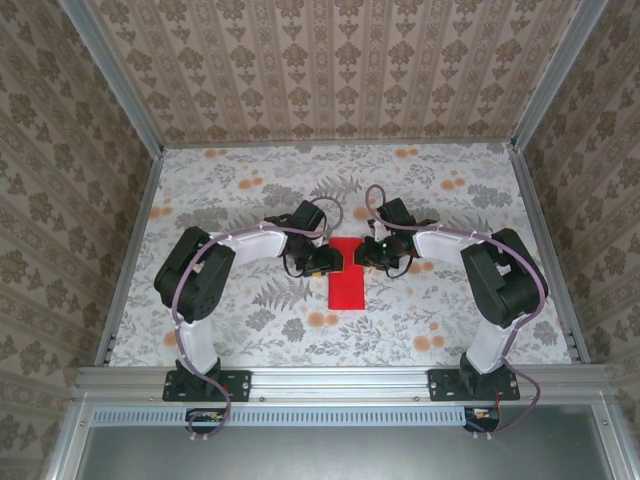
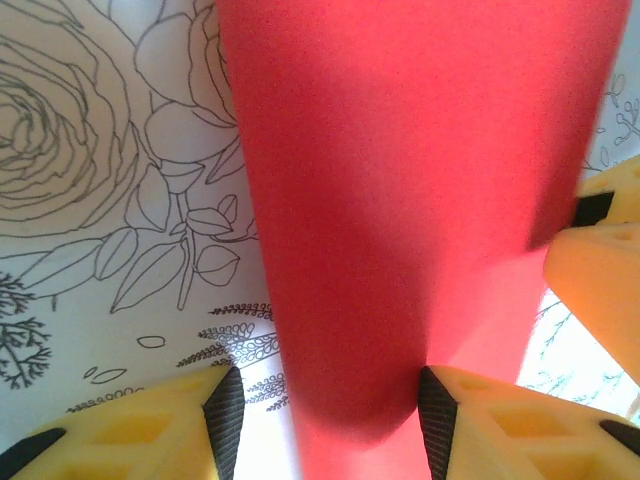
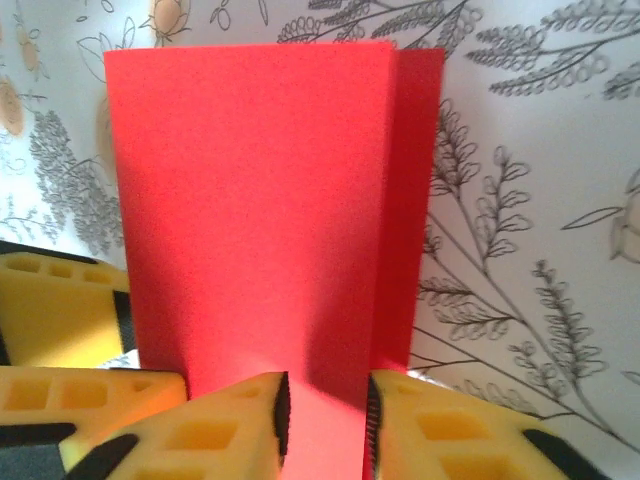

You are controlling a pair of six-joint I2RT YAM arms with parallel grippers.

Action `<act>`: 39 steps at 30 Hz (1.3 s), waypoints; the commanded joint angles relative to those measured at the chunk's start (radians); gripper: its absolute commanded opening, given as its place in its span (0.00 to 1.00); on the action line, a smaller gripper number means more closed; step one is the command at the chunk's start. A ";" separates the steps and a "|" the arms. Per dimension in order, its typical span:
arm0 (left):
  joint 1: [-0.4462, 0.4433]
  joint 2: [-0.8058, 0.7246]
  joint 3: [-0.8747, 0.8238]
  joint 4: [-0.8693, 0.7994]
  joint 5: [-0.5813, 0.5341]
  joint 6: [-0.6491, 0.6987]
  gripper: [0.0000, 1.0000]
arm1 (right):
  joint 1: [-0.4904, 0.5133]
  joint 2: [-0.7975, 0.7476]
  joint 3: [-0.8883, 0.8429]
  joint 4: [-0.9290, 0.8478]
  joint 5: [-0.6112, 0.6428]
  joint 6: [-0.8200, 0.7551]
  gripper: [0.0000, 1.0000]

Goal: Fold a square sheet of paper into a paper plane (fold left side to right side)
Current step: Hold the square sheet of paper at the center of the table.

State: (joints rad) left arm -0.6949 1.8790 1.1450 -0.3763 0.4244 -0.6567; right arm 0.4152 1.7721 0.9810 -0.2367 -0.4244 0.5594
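The square sheet of paper [image 1: 346,278] lies on the table between the two arms, bright red and folded into a narrow upright rectangle. In the right wrist view the sheet of paper [image 3: 250,200] has its top layer ending just short of the lower layer's right edge. My left gripper [image 1: 334,259] is at the paper's left edge and my right gripper [image 1: 361,256] at its right edge, near the top. The left gripper [image 2: 330,420] stands open, its pads [image 2: 437,415] straddling the bowed paper [image 2: 400,180]. The right gripper [image 3: 327,425] is open by a narrow gap, over the paper.
The floral tabletop [image 1: 240,200] is walled by patterned panels and an aluminium frame [image 1: 340,380] at the near edge. The right gripper's yellow fingers [image 2: 600,260] show at the right of the left wrist view. The left gripper's fingers [image 3: 55,310] sit beside the paper's left edge.
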 commanded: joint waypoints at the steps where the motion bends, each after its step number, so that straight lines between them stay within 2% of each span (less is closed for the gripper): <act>1: -0.013 0.035 0.023 -0.056 -0.029 0.019 0.52 | -0.002 -0.081 -0.009 -0.047 0.115 -0.008 0.37; 7: -0.023 0.057 0.044 -0.080 -0.040 0.018 0.52 | -0.022 -0.215 -0.076 -0.061 0.290 0.010 0.53; 13: -0.029 0.083 0.066 -0.104 -0.047 0.011 0.54 | -0.034 -0.308 -0.124 -0.060 0.357 0.020 0.57; 21: -0.043 0.117 0.099 -0.134 -0.053 0.012 0.56 | -0.041 -0.335 -0.137 -0.066 0.356 0.013 0.58; 39: -0.051 0.142 0.127 -0.168 -0.069 0.017 0.56 | -0.039 -0.285 -0.141 -0.031 0.226 0.014 0.56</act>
State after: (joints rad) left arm -0.7235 1.9533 1.2785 -0.5350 0.3679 -0.6571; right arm 0.3775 1.4734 0.8551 -0.2722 -0.1646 0.5716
